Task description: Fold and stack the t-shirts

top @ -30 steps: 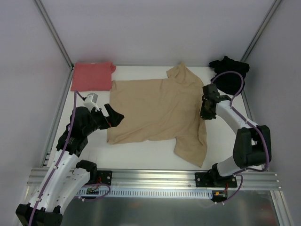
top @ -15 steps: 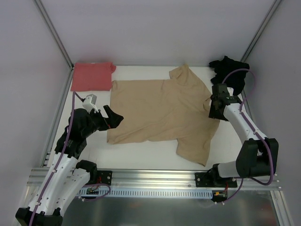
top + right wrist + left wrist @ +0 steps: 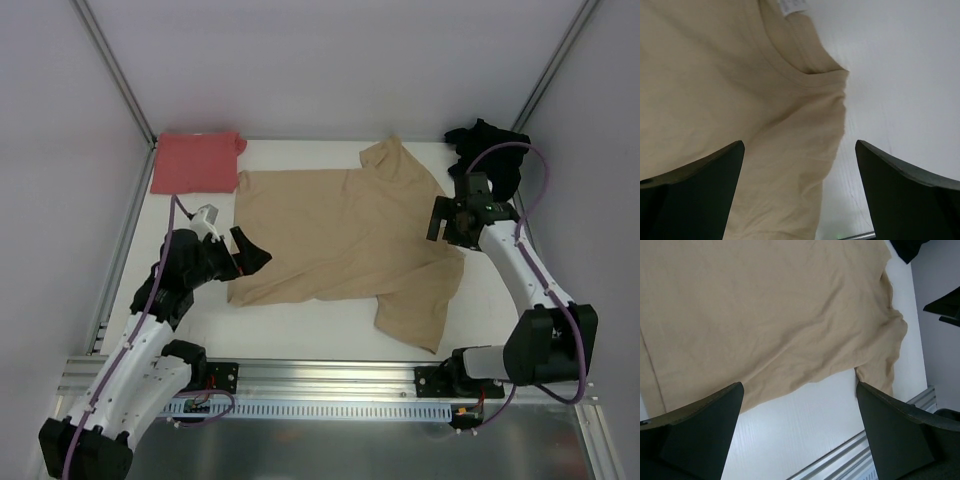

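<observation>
The tan-beige t-shirt point(image 3: 340, 235) lies spread flat mid-table, collar to the right; it also fills the left wrist view point(image 3: 765, 315) and the right wrist view point(image 3: 715, 100). A salmon-red t-shirt point(image 3: 197, 160) lies folded at the back left. The black t-shirt point(image 3: 490, 150) is bunched at the back right. My left gripper point(image 3: 252, 252) hovers open over the tan shirt's hem at its near left corner point(image 3: 800, 432), nothing between its fingers. My right gripper point(image 3: 450, 225) stands open above the collar edge point(image 3: 800, 192), holding nothing.
White table point(image 3: 300, 320) bordered by an aluminium rail point(image 3: 330, 375) at the near edge and grey walls on the other sides. The black shirt's corner point(image 3: 907, 247) and part of the right arm point(image 3: 945, 307) show in the left wrist view.
My right gripper pulled the tan shirt's collar side to the right, then opened and let it go. My left gripper shifted slightly right, staying open.
</observation>
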{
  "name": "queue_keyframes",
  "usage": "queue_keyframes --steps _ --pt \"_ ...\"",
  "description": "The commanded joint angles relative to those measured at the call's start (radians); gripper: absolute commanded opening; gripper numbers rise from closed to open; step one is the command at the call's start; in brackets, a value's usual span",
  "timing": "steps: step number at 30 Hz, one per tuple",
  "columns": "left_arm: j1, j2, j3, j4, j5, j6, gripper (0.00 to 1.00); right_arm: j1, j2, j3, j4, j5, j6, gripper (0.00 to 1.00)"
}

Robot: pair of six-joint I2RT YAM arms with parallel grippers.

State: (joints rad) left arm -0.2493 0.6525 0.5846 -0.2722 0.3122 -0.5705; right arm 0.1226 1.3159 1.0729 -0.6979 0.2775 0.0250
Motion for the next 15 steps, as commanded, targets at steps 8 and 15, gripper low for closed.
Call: queue_keyframes --steps 8,15 --pt "-0.045 0.425 0.082 0.228 -0.140 0.049 0.99 0.150 0.417 0.296 0.113 -0.257 0.010 0.99" --pt "-0.186 0.801 0.331 0.188 -0.389 0.153 0.99 0.153 0.607 0.462 0.084 -0.290 -0.002 0.99"
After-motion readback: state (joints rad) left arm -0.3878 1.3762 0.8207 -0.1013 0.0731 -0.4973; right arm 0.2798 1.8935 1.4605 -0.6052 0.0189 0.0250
